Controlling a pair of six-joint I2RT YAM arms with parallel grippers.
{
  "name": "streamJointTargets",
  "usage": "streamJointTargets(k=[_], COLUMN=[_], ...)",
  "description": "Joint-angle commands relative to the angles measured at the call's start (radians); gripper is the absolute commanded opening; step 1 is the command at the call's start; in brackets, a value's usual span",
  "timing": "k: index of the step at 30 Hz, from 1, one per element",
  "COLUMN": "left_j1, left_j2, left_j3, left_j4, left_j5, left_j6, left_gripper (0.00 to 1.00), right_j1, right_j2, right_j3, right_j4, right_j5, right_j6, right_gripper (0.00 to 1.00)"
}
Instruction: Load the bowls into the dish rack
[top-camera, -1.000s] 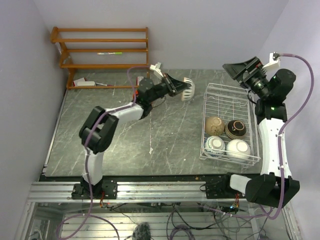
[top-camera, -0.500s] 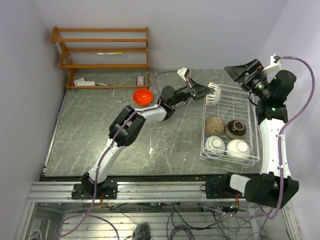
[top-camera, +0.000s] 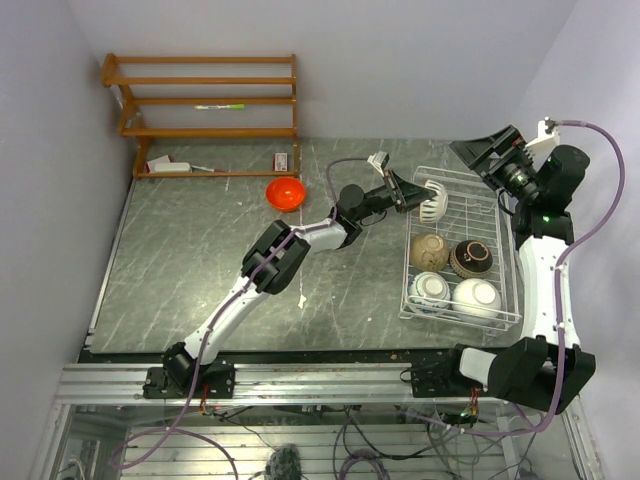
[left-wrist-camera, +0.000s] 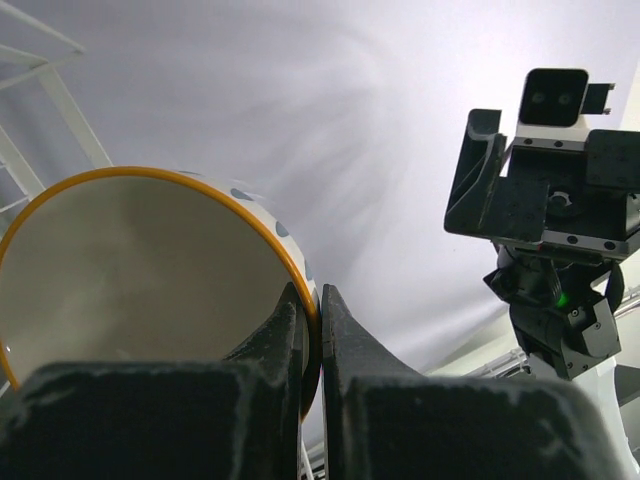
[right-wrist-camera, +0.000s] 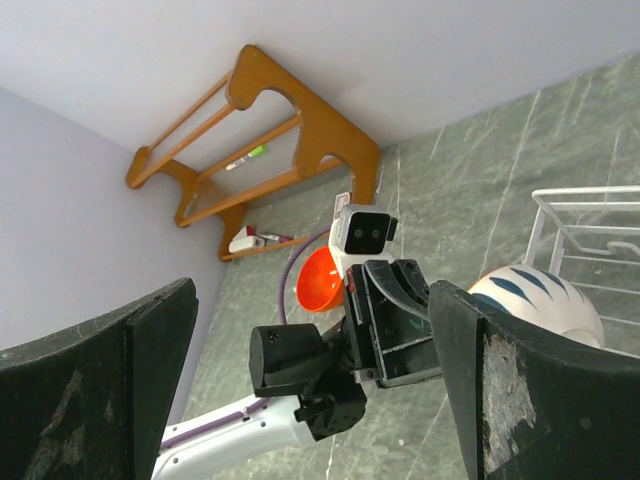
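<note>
Four bowls already in the dish rack (top-camera: 455, 170), all in its near half: tan bowl (top-camera: 429, 249), dark brown bowl (top-camera: 470, 258), patterned bowl (top-camera: 430, 290), plain white bowl (top-camera: 476, 297). Within the last second, swung the left gripper (top-camera: 412, 196) from well left of the rack to over the rack's far-left corner, carrying a blue-striped white bowl (top-camera: 433, 198). Pinched shut on that bowl's rim, one finger inside and one outside, plainly so in the left wrist view. Held on its side just above the rack's far half, not yet set down. Means most of the carry done; by judgement, only lowering and release left for this one. Uncovered by the same swing: an orange bowl (top-camera: 285, 192) on the table (top-camera: 200, 260), well left of the rack, yet to be fetched. Beyond the rack's far-right corner, the right gripper (top-camera: 492, 152), spread wide and holding nothing. Near enough to the landing spot to need watching, though well apart for now. No bowls in the rack's far half, so nothing in the way below. Far off past the rack's far-left, a wooden shelf (top-camera: 205, 95), clear of the route.
</note>
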Motion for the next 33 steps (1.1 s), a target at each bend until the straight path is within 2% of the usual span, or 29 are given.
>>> streamJointTargets(k=[1,6,11,14,23,29,33], left_j1=[-0.006,-0.006,-0.002,-0.002,0.02,0.036,0.042], left_j2=[0.031,0.083,0.102,0.109,0.1,0.056,0.035], left_j3=[0.087,0.123,0.141,0.141,0.041,0.003,-0.017], left_j4=[0.092,0.076,0.035,0.02,0.049,-0.001,-0.027], left_j5=[-0.046,-0.056,-0.057,-0.06,-0.075,-0.06,-0.052], left_j6=[-0.024,-0.024,0.0,0.016,0.013,0.041,0.063], left_gripper=[0.07,0.07,0.07,0.07,0.07,0.07,0.15], right_j1=[-0.019,-0.034,-0.034,-0.034,-0.034,-0.035,-0.035], right_j2=[0.01,0.019,0.018,0.021,0.048,0.056,0.058], right_j3=[-0.027,-0.068,-0.11,-0.146,-0.205,-0.221,-0.218], right_j4=[0.03,0.036,-0.04,-0.033,-0.017,-0.038,-0.044], right_j5=[-0.029,-0.026,0.077,0.083,0.093,0.126,0.132], right_j6=[-0.013,-0.028,-0.099,-0.115,-0.135,-0.144,-0.15], right_gripper=[1.0,0.99,1.0,1.0,1.0,1.0,1.0])
